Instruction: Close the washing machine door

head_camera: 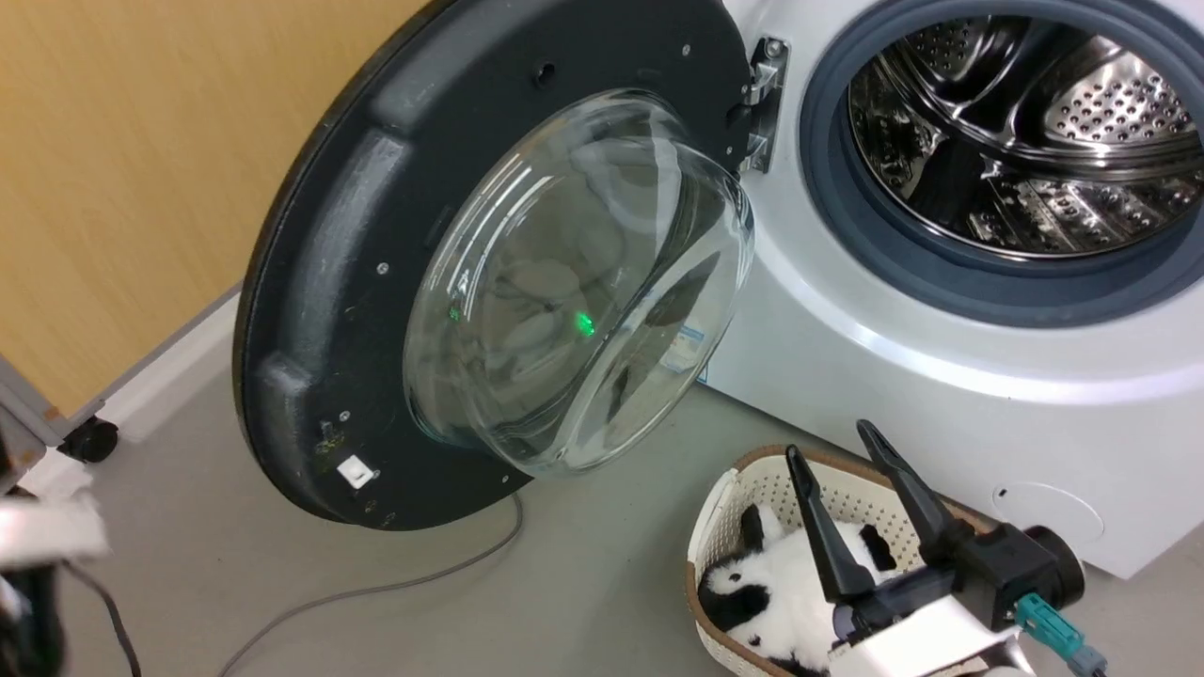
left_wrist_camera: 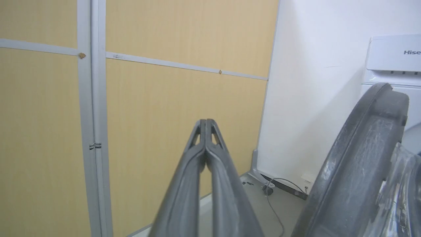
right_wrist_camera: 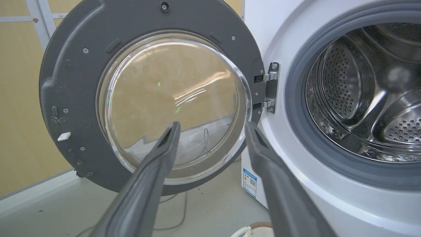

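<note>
Left of the washing machine (head_camera: 941,395), the washing machine door (head_camera: 357,282) stands swung wide on its metal hinge (head_camera: 767,94). Its matte inner face is toward me, well clear of the steel drum (head_camera: 1025,141) and grey rubber gasket (head_camera: 837,216).

I judge the door rigid and fairly heavy: a thick moulded black plastic ring, ribbed and screw-studded, around a bulging clear glass bowl (head_camera: 574,301). That glass looks slick, curved and breakable, so I would not push there. The best place is the rim farthest from the hinge, where leverage is greatest and the plastic offers some grip. It should swing freely, then need a firm press to latch.

My left tool (left_wrist_camera: 206,123) has its fingers pressed together on nothing, near the door's edge, pointing at the wood-grain wall panel (left_wrist_camera: 164,108). My right tool (head_camera: 828,440) stands wide and empty above the cream laundry basket (head_camera: 712,508).
</note>
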You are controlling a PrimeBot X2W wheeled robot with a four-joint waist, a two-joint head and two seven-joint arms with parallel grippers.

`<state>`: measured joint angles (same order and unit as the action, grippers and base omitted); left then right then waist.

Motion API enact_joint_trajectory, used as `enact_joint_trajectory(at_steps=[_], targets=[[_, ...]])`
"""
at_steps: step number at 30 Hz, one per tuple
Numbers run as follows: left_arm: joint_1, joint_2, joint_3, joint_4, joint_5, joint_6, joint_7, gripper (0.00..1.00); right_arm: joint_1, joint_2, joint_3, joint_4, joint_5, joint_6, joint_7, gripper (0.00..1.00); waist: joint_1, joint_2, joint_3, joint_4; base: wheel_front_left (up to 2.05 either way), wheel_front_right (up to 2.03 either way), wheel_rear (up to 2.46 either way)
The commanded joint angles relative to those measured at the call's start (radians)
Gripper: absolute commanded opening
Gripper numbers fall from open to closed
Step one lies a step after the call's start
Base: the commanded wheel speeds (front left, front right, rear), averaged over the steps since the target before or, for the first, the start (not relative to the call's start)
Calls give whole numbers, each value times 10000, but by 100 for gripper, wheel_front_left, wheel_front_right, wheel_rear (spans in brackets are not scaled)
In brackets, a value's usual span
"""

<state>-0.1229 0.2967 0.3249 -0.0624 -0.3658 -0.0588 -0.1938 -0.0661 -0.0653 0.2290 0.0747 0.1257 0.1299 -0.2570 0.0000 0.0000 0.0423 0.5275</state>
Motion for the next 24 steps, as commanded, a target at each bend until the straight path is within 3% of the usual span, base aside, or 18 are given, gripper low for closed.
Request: enact_joint_trajectory(at_steps=[1, 2, 3, 11, 14, 19, 24], targets=[[-317, 112, 60, 221, -203, -99, 149, 0, 114, -54, -42, -71, -89, 8, -47, 100, 0, 0, 24, -11, 0, 0, 0], [-1078, 326, 276, 969, -1034, -259, 601, 0, 220, -54, -172, -141, -165, 8, -47, 100, 0, 0, 59, -27, 0, 0, 0], [-1078, 326, 276, 969, -1034, -259, 601, 0, 220, -54, -172, -141, -165, 8, -47, 100, 0, 0, 59, -27, 0, 0, 0], [-3217, 730, 858, 4206, -4321, -562, 3121, 0, 354, -1, -303, -413, -378, 8, -47, 100, 0, 0, 350, -293, 0, 0, 0], [-3800, 613, 1136, 5134, -5598, -561, 4331, 0, 358, 16, -338, -479, -284, 8, -47, 100, 0, 0, 446, -401, 0, 0, 0], [-4240, 420, 1124, 6145, -7004, -294, 6614, 0, 327, -18, -398, -477, -344, 8, -47, 100, 0, 0, 570, -549, 0, 0, 0], [-4143, 260, 966, 6253, -7875, -417, 8190, 0, 278, -5, -467, -466, -354, 8, -47, 100, 0, 0, 581, -636, 0, 0, 0]])
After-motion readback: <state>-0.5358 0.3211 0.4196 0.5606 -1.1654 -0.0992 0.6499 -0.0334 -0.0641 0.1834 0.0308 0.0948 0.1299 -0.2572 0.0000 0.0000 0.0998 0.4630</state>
